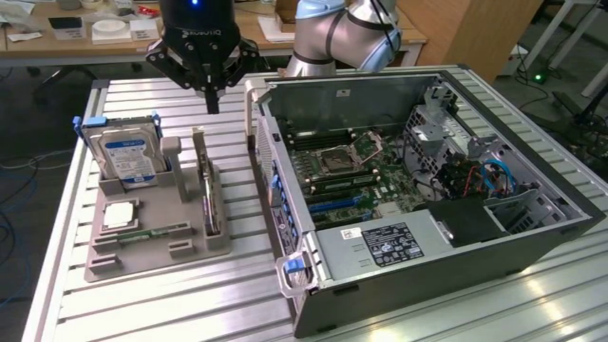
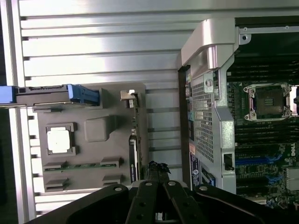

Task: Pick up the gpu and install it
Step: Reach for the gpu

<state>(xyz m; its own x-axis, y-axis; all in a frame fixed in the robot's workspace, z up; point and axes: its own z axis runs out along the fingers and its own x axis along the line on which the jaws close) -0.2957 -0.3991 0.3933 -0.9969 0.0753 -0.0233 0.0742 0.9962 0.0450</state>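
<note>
Where your gripper (image 1: 212, 105) hangs, exterior view: above the slatted table (image 1: 190, 299), near the far end of the grey holder (image 1: 142, 251) and beside the open computer case (image 1: 428, 285), touching nothing.
Fingers, exterior view: clenched tip to tip and empty. You hold nothing.
Gpu, exterior view: the gpu (image 1: 203, 182) stands on edge in a slot of the holder, on the side nearest the case, below the gripper and apart from it.
Neighbours, exterior view: a hard drive (image 1: 128, 158) stands upright at the holder's far end, and a processor chip (image 1: 119, 214) lies flat in its pocket and a memory stick (image 1: 150, 234) stands on its long edge in its slot.
Gripper, wrist view: the gripper (image 2: 158, 169) is pressed shut over the strip of table (image 2: 93, 51) between holder (image 2: 96, 128) and case (image 2: 212, 121).
Gpu, wrist view: you see the gpu (image 2: 134, 140) edge-on, a thin strip along the holder's case-side edge, close to the fingertips but not touched.
Case, wrist view: a processor socket (image 2: 270, 101) shows on the board inside.
</note>
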